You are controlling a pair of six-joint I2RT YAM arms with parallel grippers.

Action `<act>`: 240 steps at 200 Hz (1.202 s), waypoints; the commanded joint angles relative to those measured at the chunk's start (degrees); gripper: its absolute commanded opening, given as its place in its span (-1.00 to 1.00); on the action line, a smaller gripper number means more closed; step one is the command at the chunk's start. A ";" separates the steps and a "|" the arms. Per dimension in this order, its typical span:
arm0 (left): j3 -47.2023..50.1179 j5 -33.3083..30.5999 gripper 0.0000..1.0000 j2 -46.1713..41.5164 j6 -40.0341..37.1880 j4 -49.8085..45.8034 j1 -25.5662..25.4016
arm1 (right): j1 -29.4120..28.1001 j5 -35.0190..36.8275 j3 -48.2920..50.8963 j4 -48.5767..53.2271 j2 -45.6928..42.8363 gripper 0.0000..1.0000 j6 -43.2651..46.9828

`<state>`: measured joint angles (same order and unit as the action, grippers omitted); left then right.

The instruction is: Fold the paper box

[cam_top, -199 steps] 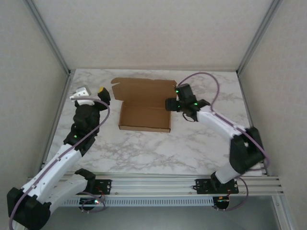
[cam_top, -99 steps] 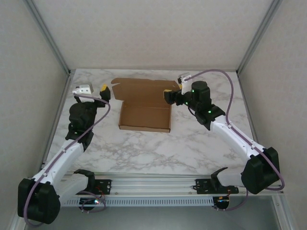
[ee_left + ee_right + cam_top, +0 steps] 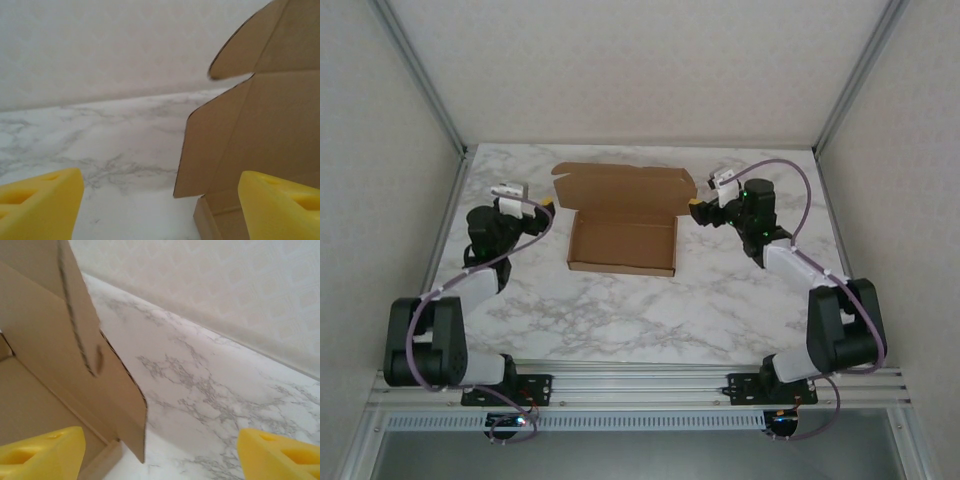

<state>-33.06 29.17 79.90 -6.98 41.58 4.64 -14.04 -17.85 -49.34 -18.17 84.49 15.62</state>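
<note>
Thin matte brown cardboard, die-cut with rounded tabs: paper box [image 3: 623,235] mid-way across veined white marble table [image 3: 620,320], shallow tray open, lid flap spread behind. From above, left gripper [image 3: 527,198] and right gripper [image 3: 708,193] flanking its far corners, just beside, not touching. From the wrists, up close: blunt yellow wedge fingers [image 3: 40,200] [image 3: 280,452] wide apart, empty, with raw cut edges of upright side flaps.

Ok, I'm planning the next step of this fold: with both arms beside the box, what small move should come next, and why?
Probably ease the left gripper and right gripper inward onto the side flaps of the lid. Both stand open and empty, flanking the paper box, and the raised lid's flaps are not yet folded in.
</note>
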 commanded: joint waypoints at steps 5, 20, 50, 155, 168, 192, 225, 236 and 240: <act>-6.04 9.32 0.49 4.53 -3.01 -3.29 1.73 | 0.26 -7.47 -5.75 2.57 3.90 0.55 8.17; -8.45 12.83 0.45 7.23 -4.94 -5.64 1.72 | 0.32 -10.62 -8.14 6.17 5.92 0.52 12.14; -12.82 17.48 0.43 12.53 -8.49 -7.86 1.60 | 0.55 -12.67 -10.59 6.75 8.96 0.50 12.51; -23.71 24.30 0.21 21.87 -20.39 -16.46 -0.76 | 0.55 -15.76 -14.77 11.00 13.95 0.09 13.65; -23.81 24.85 0.15 22.03 -21.28 -16.78 -1.16 | 0.55 -16.03 -14.93 11.14 14.04 -0.01 13.32; -23.98 25.99 -0.05 22.04 -22.09 -17.44 -1.29 | 0.29 -16.00 -15.17 11.78 14.21 -0.17 13.04; -23.64 26.14 -0.34 20.86 -23.03 -17.94 -1.30 | -0.04 -15.82 -15.36 12.31 14.56 -0.37 12.78; -23.23 25.65 -0.45 20.29 -23.25 -17.94 -1.30 | -0.09 -15.89 -15.71 12.97 14.78 -0.48 12.71; -23.05 25.55 -0.49 20.13 -23.33 -17.94 -1.30 | -0.17 -15.86 -15.91 13.16 14.83 -0.51 12.69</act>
<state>-55.53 52.99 101.10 -28.95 24.34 3.68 -13.74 -32.82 -63.07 -6.68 98.15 28.29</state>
